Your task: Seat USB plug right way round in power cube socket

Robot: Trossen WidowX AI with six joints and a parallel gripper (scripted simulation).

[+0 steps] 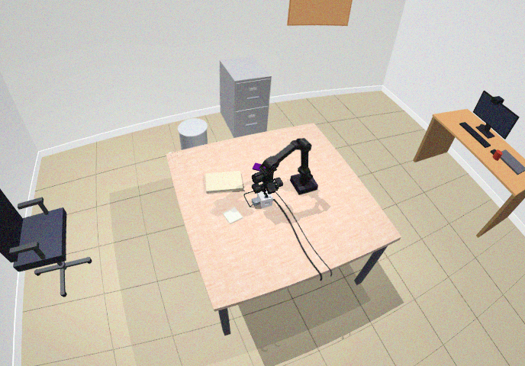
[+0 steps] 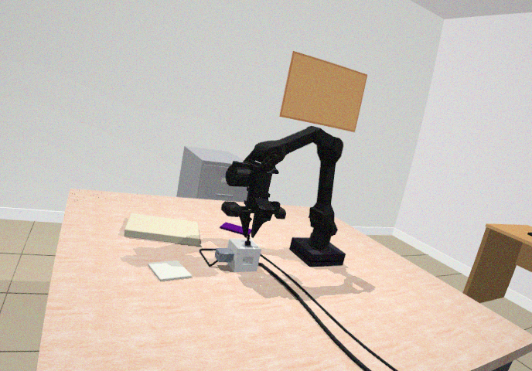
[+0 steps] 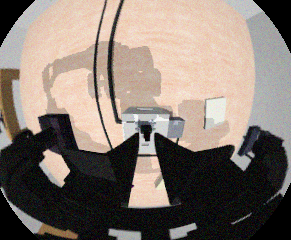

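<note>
The white power cube [image 1: 266, 201] [image 2: 243, 261] [image 3: 130, 133] stands on the table. The small black USB plug [image 2: 247, 243] [image 3: 146, 131] stands upright at the socket on the cube's top. How deep it sits and which way round it is cannot be made out. My gripper [image 2: 249, 236] [image 3: 146, 135] points down just above the cube. Its fingers are parted a little, with one tip on each side of the plug's upper end, and a gap shows between them in the wrist view. In the top view the plug is hidden by the gripper.
A grey-blue adapter [image 1: 255, 200] [image 2: 223, 255] [image 3: 175, 128] sticks out of the cube's side, beside a black cable loop. Two black cables [image 2: 298, 294] [image 3: 111, 65] run to the table's edge. A cream block [image 1: 223, 181] [image 2: 161, 229], a pale pad [image 1: 232, 214] [image 2: 169, 270] [image 3: 215, 113] and a purple item [image 1: 256, 166] [image 2: 233, 227] lie nearby.
</note>
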